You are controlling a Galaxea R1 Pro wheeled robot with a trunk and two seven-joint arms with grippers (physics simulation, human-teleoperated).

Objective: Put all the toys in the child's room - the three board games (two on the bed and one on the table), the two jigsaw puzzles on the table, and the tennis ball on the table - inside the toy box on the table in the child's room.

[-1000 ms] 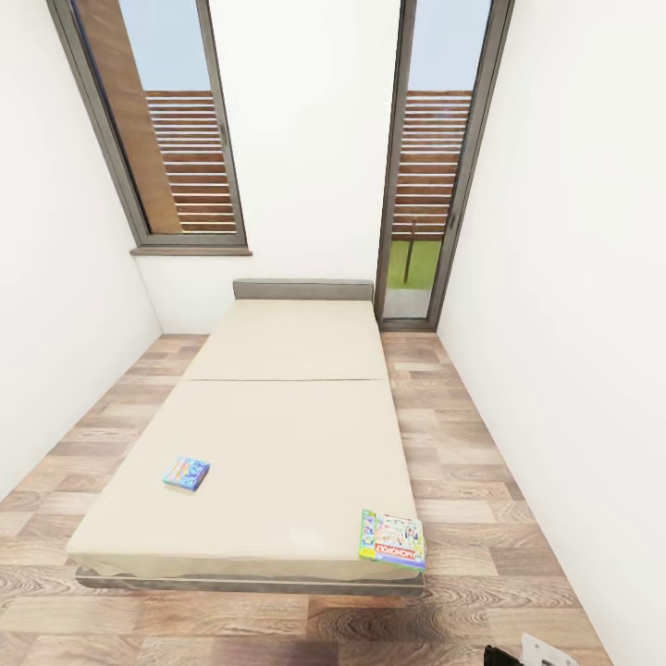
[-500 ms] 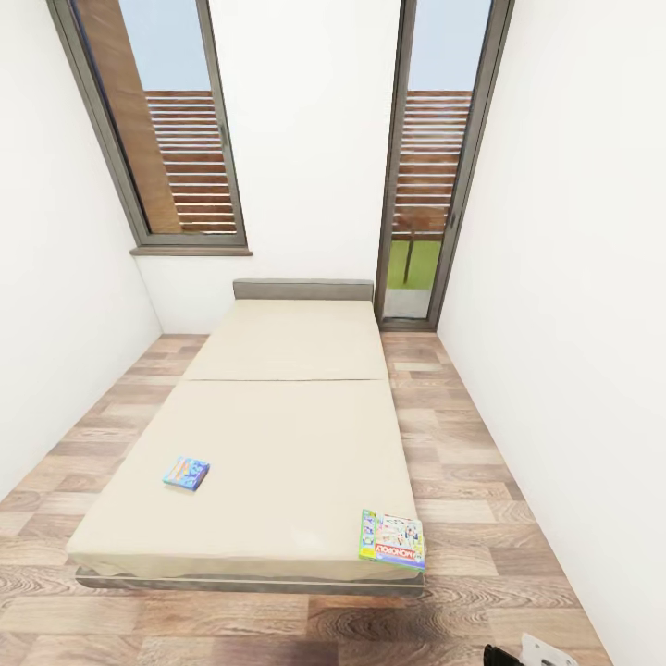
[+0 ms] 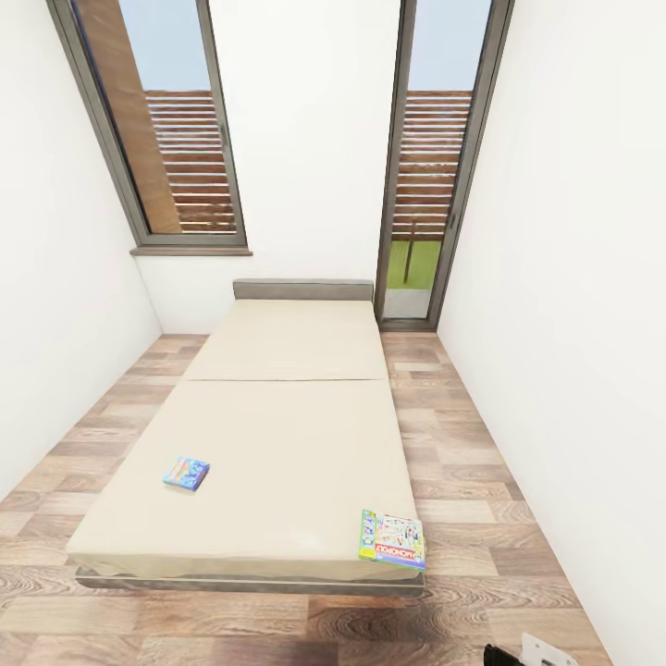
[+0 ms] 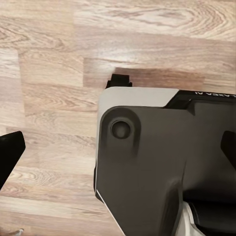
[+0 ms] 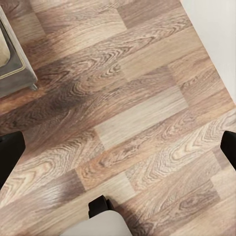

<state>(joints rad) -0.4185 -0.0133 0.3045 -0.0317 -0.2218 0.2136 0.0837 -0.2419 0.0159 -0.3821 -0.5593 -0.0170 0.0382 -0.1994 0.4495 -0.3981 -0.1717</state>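
Note:
In the head view, the bed [image 3: 277,435] with its beige mattress fills the middle of the child's room. Two board games lie on it. The small blue one [image 3: 187,474] is near the front left, and the pale Monopoly box [image 3: 393,539] sits at the front right corner. The table, toy box, jigsaw puzzles and tennis ball are out of view. My left gripper [image 4: 118,152] hangs open over the wood floor and my own dark base [image 4: 162,167]. My right gripper [image 5: 118,150] is open above bare floor [image 5: 137,123], near the bed frame's corner [image 5: 14,69].
White walls close in on both sides, with strips of plank floor [image 3: 462,435] left and right of the bed. A tall window [image 3: 176,129] and a glass door [image 3: 430,166] stand at the far wall. Part of my arm [image 3: 541,650] shows at the lower right.

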